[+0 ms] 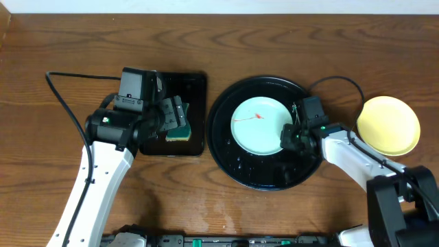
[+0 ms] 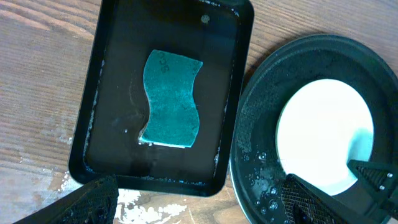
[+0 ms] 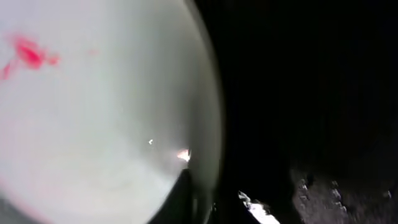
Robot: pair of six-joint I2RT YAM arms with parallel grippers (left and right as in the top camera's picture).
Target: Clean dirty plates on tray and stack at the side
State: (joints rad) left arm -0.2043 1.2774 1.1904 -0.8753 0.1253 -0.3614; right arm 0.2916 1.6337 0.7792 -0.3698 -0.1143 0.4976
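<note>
Wide open and empty, the left gripper point(image 1: 175, 118) hangs with the sponge point(image 2: 171, 99) straight below it, the plate point(image 1: 257, 127) touching the right gripper point(image 1: 296, 134) (grip unreadable).

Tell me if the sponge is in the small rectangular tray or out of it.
In it. The sponge lies flat on the floor of the rectangular tray, well inside its raised rim.

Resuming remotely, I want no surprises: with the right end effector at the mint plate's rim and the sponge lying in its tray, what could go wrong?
1. The round tray is beaded with water and the right end effector sits at the rim of the mint plate: it may skid.
2. The red smear is unwiped and the sponge lies unheld under the open left end effector: stacking now by the yellow plate would be premature.
</note>
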